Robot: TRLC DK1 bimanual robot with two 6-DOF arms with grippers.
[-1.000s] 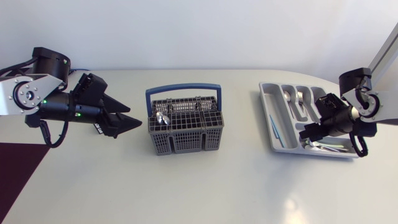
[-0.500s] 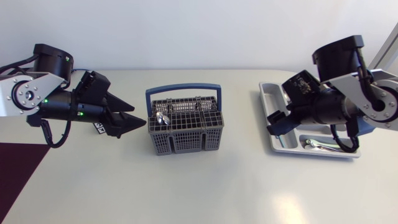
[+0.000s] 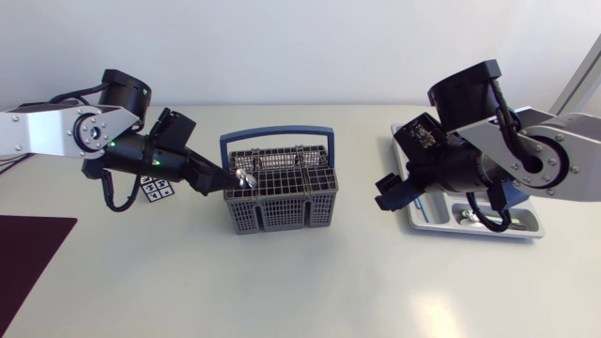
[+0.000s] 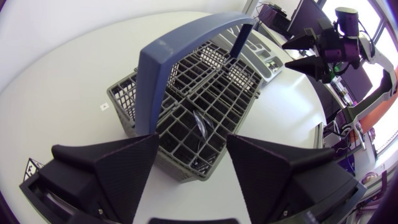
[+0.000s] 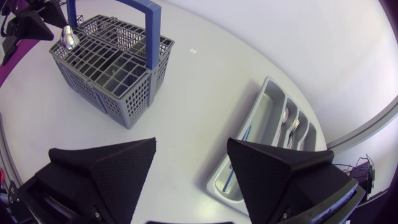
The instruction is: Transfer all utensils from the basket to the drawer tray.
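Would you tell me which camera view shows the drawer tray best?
The right wrist view: the drawer tray is only partly covered by the right gripper's finger, its compartments and utensils visible. In the head view the right arm covers most of it, leaving the near edge. The left wrist view shows only a far part beyond the basket.

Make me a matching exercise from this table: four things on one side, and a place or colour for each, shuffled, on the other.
1 spoon
2 left gripper
3 right gripper
4 basket handle

a blue
b between basket and drawer tray
c standing in the basket
d at the basket's side, near the spoon

Pairs: 1c, 2d, 3b, 4a
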